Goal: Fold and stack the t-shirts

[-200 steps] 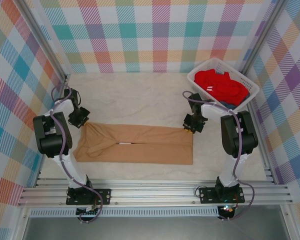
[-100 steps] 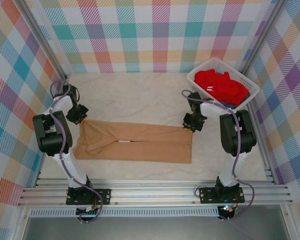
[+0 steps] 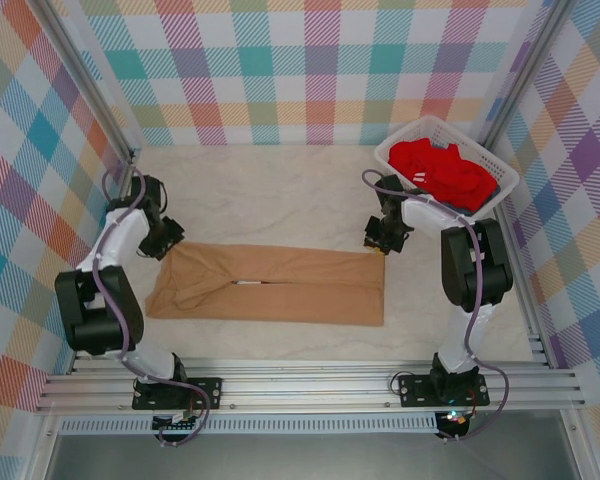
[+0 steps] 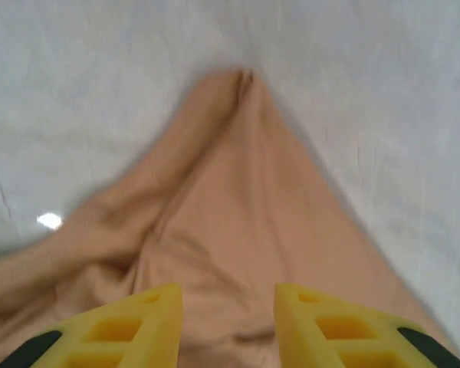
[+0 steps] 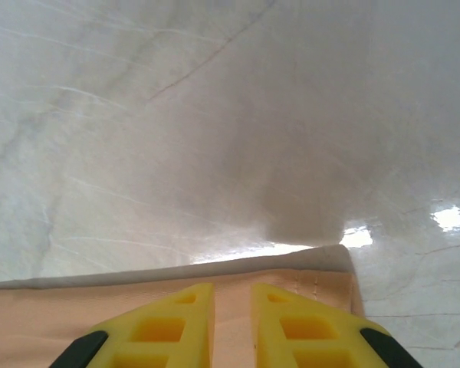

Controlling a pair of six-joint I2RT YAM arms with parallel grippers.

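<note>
The t-shirts sit well apart: nearest the arm bases, the tan-orange one [image 3: 270, 285] lies flat on the surface [image 3: 280, 200] as a long band running left to right, square at its right end, rumpled and flared at its left. At its far-left corner the left pincer [image 4: 228, 297] hovers with fingers clearly spread, cloth showing between them and nothing gripped. At the far-right corner the right pincer [image 5: 231, 295] is parted by just a slit over the hem, and nothing looks pinched. This reads as the letting-go after a lengthwise fold. To do it well, both should open fully before rising, then lift straight up so no fibre snags and drags the band crooked. That bunched left end wants smoothing before the ends are brought together, or the crease will come out skewed. Far right, the red one [image 3: 440, 170] is heaped in the white basket [image 3: 435, 120], not yet folded. As for writing: no print shows on the tan cloth from above, and a small pale mark on its middle line and a white speck on the red are too small to read.
</note>
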